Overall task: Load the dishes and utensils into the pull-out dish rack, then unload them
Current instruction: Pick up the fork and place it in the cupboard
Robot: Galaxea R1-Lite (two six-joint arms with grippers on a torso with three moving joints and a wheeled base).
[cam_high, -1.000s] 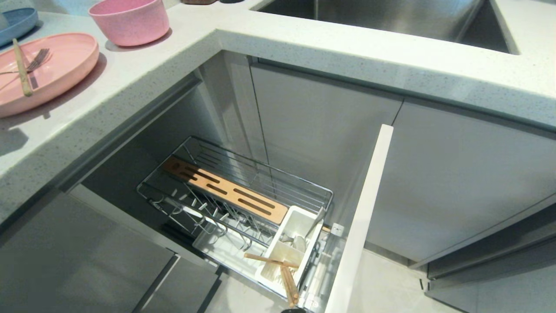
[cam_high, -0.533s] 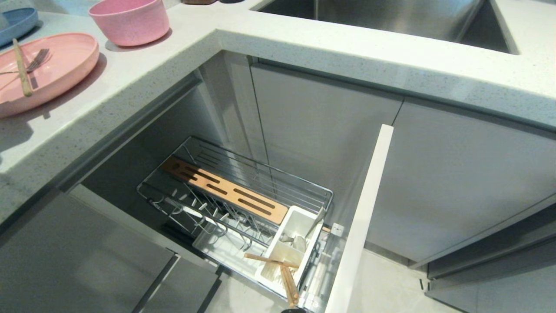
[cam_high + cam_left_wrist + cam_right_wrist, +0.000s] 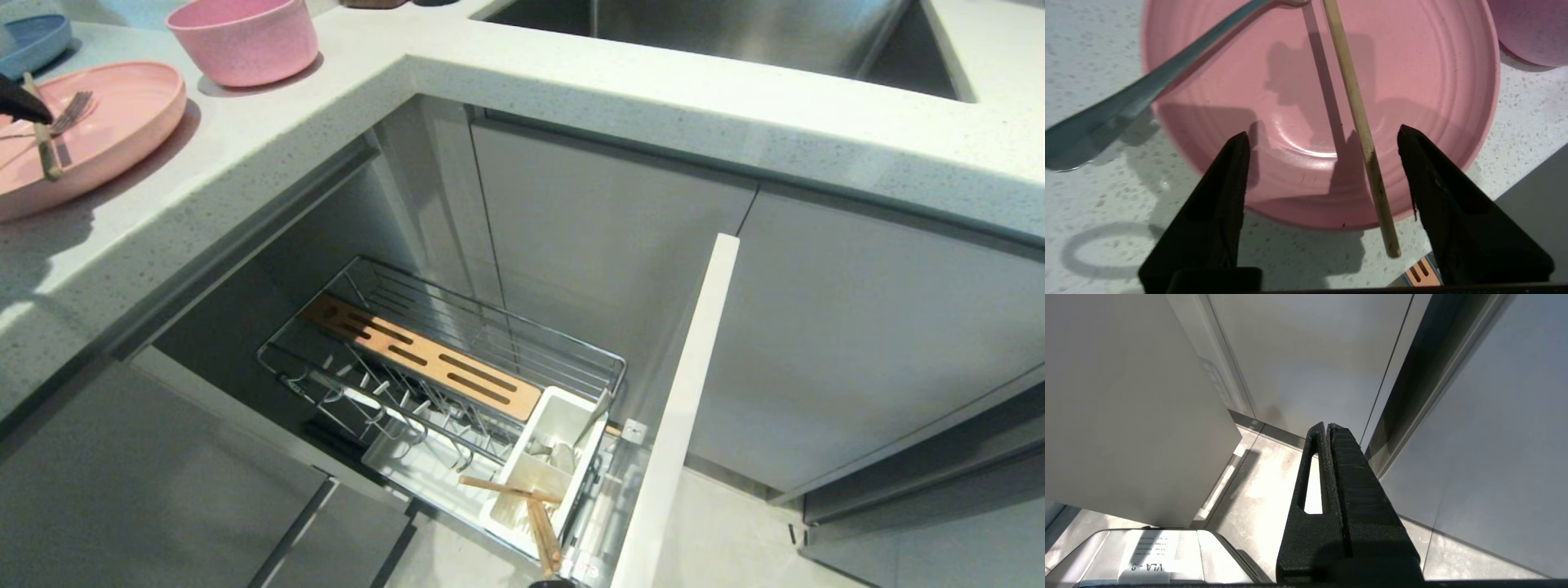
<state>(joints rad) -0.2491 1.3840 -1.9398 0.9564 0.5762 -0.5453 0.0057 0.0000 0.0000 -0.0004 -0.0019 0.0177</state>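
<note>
- My left end effector (image 3: 1323,151) hangs over the near rim of the pink plate (image 3: 1412,81), fingers (image 3: 1224,179) spread apart, nothing between the pads touching them.
- One chopstick (image 3: 1355,114) lies across the plate and passes between my open fingers, closer to one finger than the other; its end overhangs the plate rim above the bench (image 3: 1094,212). No contact that I can see.
- Fork (image 3: 1147,85) rests on the plate too, handle sticking out over the rim and off to the side of my fingers, well clear of them.
- Pink bowl (image 3: 243,37) sits on the bench just beyond the plate, apart from it.
- Head view: only the dark tip of my left end effector (image 3: 20,102) shows at the frame edge, above the plate (image 3: 122,114).
- Pull-out dish rack (image 3: 457,367) is extended, far below and away from my left end effector. Slotted wooden board (image 3: 424,359) lies along it; white caddy (image 3: 563,416) at its front end has wooden sticks (image 3: 522,498) in and across it. Cannot tell exactly what those sticks are.
- Blue dish (image 3: 33,41) on the bench beyond the plate.
- My right end effector (image 3: 1327,428) is parked low by the cabinet fronts, fingers pressed together, holding nothing.
- Writing: a white label on my base below the right end effector (image 3: 1147,549), seen upside down, reads roughly "VLA - 9"; smaller lines are illegible.
</note>
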